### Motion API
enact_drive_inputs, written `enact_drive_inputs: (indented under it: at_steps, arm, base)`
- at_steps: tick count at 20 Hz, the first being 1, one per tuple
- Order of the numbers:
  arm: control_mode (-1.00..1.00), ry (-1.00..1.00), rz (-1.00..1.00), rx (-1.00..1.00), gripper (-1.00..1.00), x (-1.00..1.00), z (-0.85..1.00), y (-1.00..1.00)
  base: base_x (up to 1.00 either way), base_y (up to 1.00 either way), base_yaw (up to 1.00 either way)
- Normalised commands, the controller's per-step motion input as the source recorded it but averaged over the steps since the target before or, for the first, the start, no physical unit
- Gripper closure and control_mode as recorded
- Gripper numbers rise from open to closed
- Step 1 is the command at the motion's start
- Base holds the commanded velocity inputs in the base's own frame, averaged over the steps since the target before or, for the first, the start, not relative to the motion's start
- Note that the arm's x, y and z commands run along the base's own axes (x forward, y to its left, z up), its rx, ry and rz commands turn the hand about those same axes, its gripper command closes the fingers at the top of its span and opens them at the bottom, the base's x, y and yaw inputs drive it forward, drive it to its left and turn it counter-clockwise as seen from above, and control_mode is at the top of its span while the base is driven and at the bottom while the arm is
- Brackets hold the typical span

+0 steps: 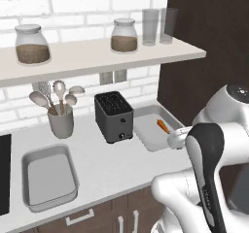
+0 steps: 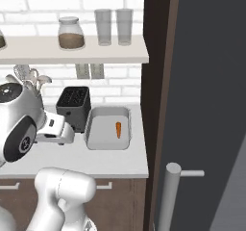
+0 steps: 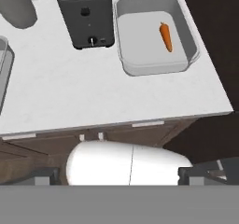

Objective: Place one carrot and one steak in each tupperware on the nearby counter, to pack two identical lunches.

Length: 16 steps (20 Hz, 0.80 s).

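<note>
The pincer point(image 3: 125, 174) hangs above the front edge of the counter point(image 3: 93, 92). Its two dark tips stand wide apart with nothing between them. Directly under it are brown cabinet fronts point(image 3: 154, 134) with silver bar handles.

Ahead of the pincer and a little to its right sits the right tupperware point(image 3: 154, 68), a shallow grey tray at the counter's right end. One carrot point(image 3: 165, 36) lies on its floor towards the far right side, with its thin end pointing back at the pincer. It is clear of the walls.

Just left of that tray, straight ahead of the pincer, stands a black toaster point(image 3: 86, 17), close to the tray but not touching it. It has a small knob low on its front, and any marking there is too small to read.

Well off to the pincer's left, near the counter's front edge, lies the left tupperware point(image 1: 48, 200).

Farther back on the left, against the white brick wall, a grey crock point(image 1: 61, 124) holds spoons. Above it a pale shelf point(image 1: 97, 57) carries two jars point(image 1: 124, 35) of brown grains and two glasses point(image 1: 151, 27). None of them has a label I can read.
</note>
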Motion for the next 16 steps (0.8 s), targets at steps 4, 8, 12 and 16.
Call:
enact_drive_inputs:
  at_steps: [4, 8, 12, 16]
  arm:
    - [1.0, 0.0, 0.0, 0.0, -1.0, 0.0, 0.0, 0.0]
    - [1.0, 0.0, 0.0, 0.0, -1.0, 0.0, 0.0, 0.0]
    - [1.0, 0.0, 0.0, 0.0, -1.0, 0.0, 0.0, 0.0]
    - [1.0, 0.0, 0.0, 0.0, -1.0, 0.0, 0.0, 0.0]
  base:
    - [-1.0, 0.0, -0.03]
    - [-1.0, -0.17, -0.06]
    - [-1.0, -0.44, -0.09]
    - [-0.92, -0.69, -0.19]
